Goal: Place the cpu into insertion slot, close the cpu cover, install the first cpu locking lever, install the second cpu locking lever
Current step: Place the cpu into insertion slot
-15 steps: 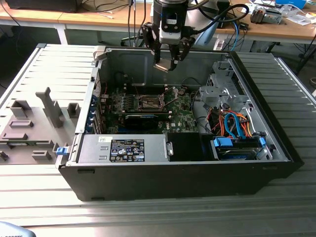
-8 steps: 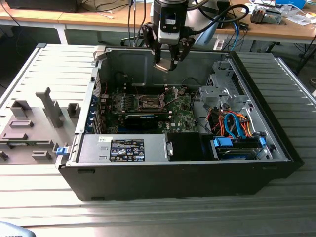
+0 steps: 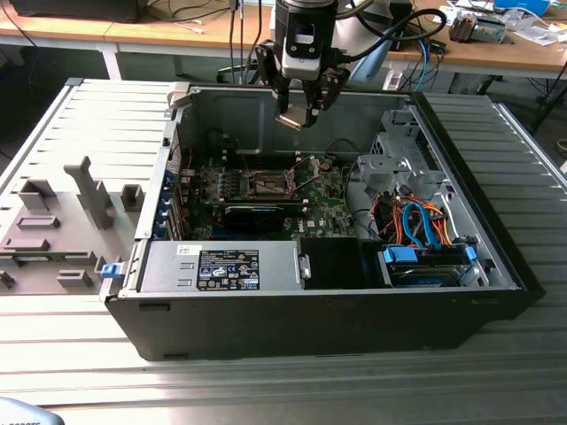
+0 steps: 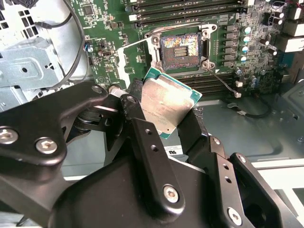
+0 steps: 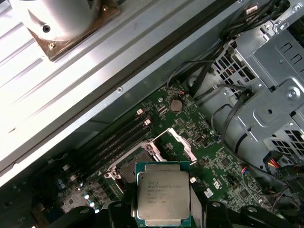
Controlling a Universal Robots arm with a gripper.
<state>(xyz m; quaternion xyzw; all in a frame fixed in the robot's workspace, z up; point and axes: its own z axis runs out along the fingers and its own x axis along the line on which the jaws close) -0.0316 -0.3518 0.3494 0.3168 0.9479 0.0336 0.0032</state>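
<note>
Silver-grey metal-faced flat square cpu, clamped at its edges by the black fingers of the gripper, hangs tilted at the exterior view's upper centre, apart from the open, dark, silver-rimmed square insertion slot lower in frame.

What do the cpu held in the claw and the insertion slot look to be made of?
The cpu: matte silver-grey metal face, by its soft dull glare, on a thin green board, probably fibreglass. The insertion slot: bright bare metal rim that glints, around a dark centre, likely plastic with fine contacts.
</note>
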